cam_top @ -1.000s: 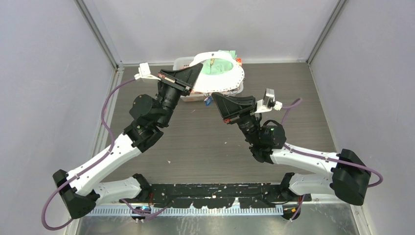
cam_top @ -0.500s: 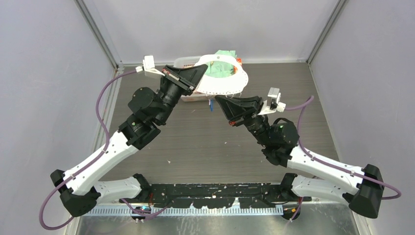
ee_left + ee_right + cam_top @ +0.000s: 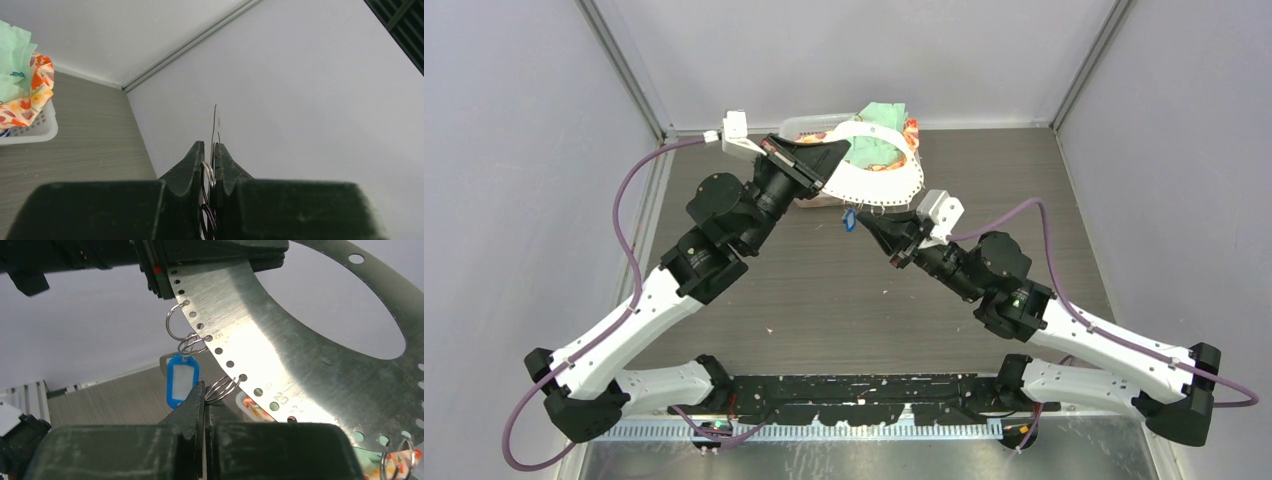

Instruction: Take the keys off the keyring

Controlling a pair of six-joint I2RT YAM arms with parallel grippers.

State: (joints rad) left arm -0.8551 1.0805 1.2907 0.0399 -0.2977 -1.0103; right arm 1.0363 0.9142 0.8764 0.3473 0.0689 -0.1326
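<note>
The keyring (image 3: pixel 886 183), a flat grey perforated plate with a big hole, hangs above the basket. My left gripper (image 3: pixel 842 152) is shut on its left rim. In the left wrist view the plate (image 3: pixel 215 120) stands edge-on between the fingers (image 3: pixel 197 155). The keys (image 3: pixel 848 218), small silver pieces on a blue tag (image 3: pixel 182 380), dangle from a loop on the plate's (image 3: pixel 285 335) lower rim. My right gripper (image 3: pixel 870 223) is just right of the tag. Its tips (image 3: pixel 206 389) are shut on a neighbouring coiled silver loop (image 3: pixel 223 386).
A white basket (image 3: pixel 816 198) of green and floral cloths (image 3: pixel 886 112) stands at the back of the wooden table (image 3: pixel 824 290), under the plate. Grey walls enclose the left, back and right. Another small silver loop (image 3: pixel 392 460) hangs farther along the rim.
The right arm's elbow has swung out to the right and its wrist has rolled, the tips staying by the blue tag. The plate has tilted and dropped slightly in the left gripper.
</note>
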